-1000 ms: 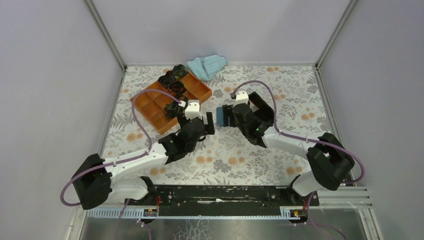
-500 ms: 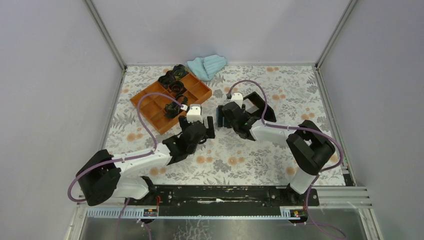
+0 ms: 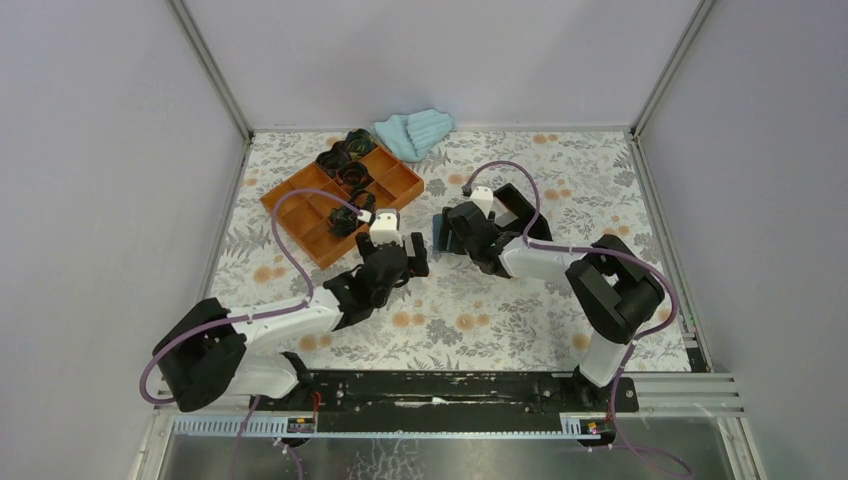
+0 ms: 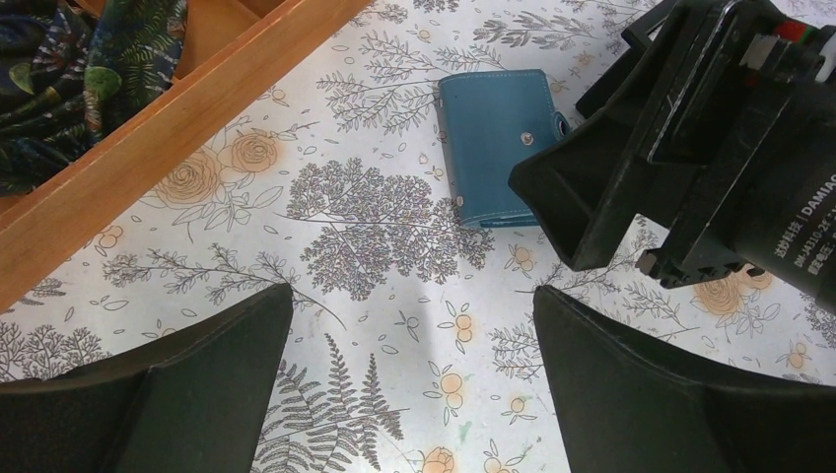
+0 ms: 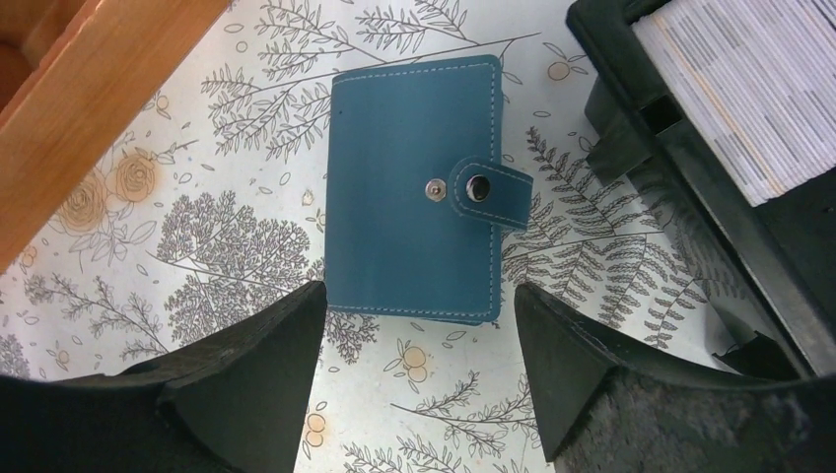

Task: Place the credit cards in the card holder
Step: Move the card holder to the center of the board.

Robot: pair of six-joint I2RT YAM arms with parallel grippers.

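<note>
Card holder [image 5: 409,187] lies shut, flat on the surface [image 5: 246,227] under the right tool [image 5: 415,301], wide open and empty, left tool [image 4: 412,294] likewise; judged light, thin, fairly stiff: pinch its long edges.

Far left: orange compartment tray [image 3: 300,207] sits angled on the floral-print table cover [image 3: 480,310], with dark leaf-print fabric bundles [image 3: 346,160] bunched in its far compartments and one more in a cell on its right-hand side. A light blue cloth [image 3: 413,131] lies crumpled at the back edge by the wall, just past the tray's far corner. Right of centre is a black box [image 3: 512,197], lying open, its inside pale with fine stripes in the right wrist view.
</note>
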